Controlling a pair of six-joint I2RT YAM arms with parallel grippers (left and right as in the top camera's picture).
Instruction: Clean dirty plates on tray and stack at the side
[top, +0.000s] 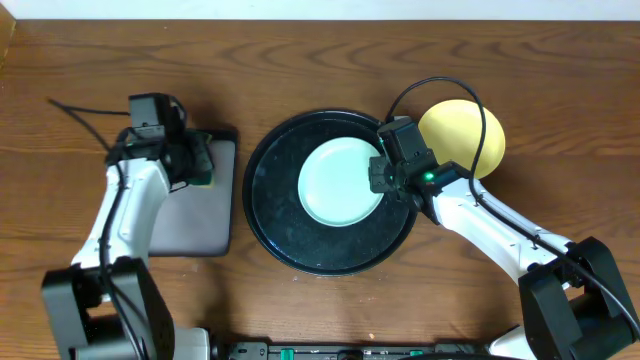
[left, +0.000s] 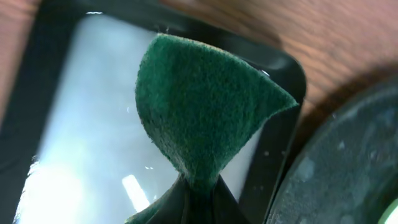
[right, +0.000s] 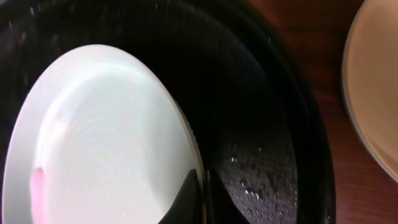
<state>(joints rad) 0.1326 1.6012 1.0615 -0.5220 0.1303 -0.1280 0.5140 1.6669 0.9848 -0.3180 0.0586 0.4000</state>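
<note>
Left wrist cam: left gripper (left: 198, 190) is pinched tight on the green sponge (left: 199, 106). Right gripper (right: 200, 196) is clamped on the rim of the mint plate (right: 106, 137), inside the round black tray (right: 267, 124).

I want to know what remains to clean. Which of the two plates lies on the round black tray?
The pale mint plate, marked with pink smears; the yellow plate sits outside the tray, on the wooden table.

Brown wooden counter (top: 300, 60), grain running left to right. Directly on it: round black tray (top: 275, 225) at centre, smaller rectangular tray (top: 200, 210) just left, pale yellow plate (top: 455, 125) beside the round tray's upper right.
</note>
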